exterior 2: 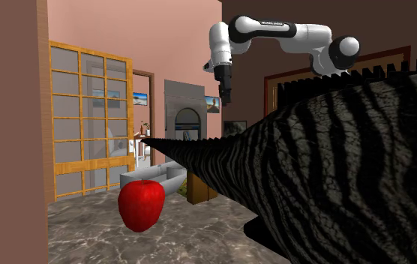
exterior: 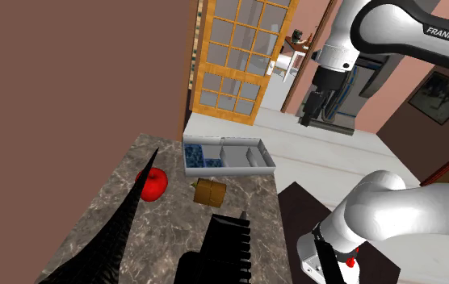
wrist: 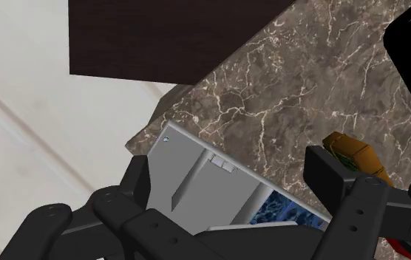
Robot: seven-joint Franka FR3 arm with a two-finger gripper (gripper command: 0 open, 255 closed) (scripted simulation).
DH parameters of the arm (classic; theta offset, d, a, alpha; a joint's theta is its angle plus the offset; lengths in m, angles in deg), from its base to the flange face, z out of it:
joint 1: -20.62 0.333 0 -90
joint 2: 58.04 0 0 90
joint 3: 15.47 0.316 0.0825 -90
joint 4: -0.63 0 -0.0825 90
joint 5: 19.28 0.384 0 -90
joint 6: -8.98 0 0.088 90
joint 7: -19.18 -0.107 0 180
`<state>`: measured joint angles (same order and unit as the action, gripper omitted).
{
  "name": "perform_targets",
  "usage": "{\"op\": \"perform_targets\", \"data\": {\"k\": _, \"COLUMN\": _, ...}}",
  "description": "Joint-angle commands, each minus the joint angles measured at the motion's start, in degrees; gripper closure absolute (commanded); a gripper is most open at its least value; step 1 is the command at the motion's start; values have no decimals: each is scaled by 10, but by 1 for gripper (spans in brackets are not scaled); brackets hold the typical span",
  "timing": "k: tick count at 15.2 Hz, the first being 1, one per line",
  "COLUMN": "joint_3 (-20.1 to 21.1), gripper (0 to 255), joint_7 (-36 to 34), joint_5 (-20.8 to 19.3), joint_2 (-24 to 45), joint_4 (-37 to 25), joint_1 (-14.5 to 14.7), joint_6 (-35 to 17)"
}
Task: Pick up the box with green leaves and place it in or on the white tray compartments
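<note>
The box (exterior: pixel 209 191) is small and brown, lying on the marble counter (exterior: pixel 174 234) just in front of the white tray (exterior: pixel 247 164). In the wrist view the box (wrist: pixel 353 153) shows orange-brown with green marks, beside one finger. The tray (wrist: pixel 189 173) has several compartments, and one holds a blue patterned item (exterior: pixel 195 154). My gripper (exterior: pixel 309 113) hangs high above the tray's far side, open and empty. In the wrist view the gripper (wrist: pixel 233 179) has its fingers wide apart over the tray. The second exterior view shows the gripper (exterior 2: pixel 226 94) well above the box (exterior 2: pixel 198 189).
A red apple (exterior: pixel 152 183) sits on the counter at the box's left in the shoulder view. A large black striped object (exterior: pixel 114 238) and a black ribbed block (exterior: pixel 224 242) occupy the counter's near part. A wooden glazed door (exterior: pixel 235 56) stands behind.
</note>
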<state>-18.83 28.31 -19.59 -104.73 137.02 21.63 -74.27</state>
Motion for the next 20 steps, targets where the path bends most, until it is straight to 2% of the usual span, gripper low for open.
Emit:
{"op": "perform_targets", "data": {"k": 1, "joint_3": 0, "gripper": 0, "joint_7": 0, "joint_5": 0, "joint_2": 0, "joint_4": 0, "joint_1": 0, "joint_6": 0}}
{"op": "perform_targets", "data": {"k": 11, "joint_3": 111, "gripper": 0, "joint_7": -88, "joint_5": 64, "joint_2": 67, "joint_4": 58, "joint_1": 51, "joint_6": -149}}
{"op": "perform_targets", "data": {"k": 20, "joint_3": 213, "gripper": 0, "joint_7": -171, "joint_5": 86, "joint_2": 195, "joint_4": 48, "joint_1": 82, "joint_6": -288}}
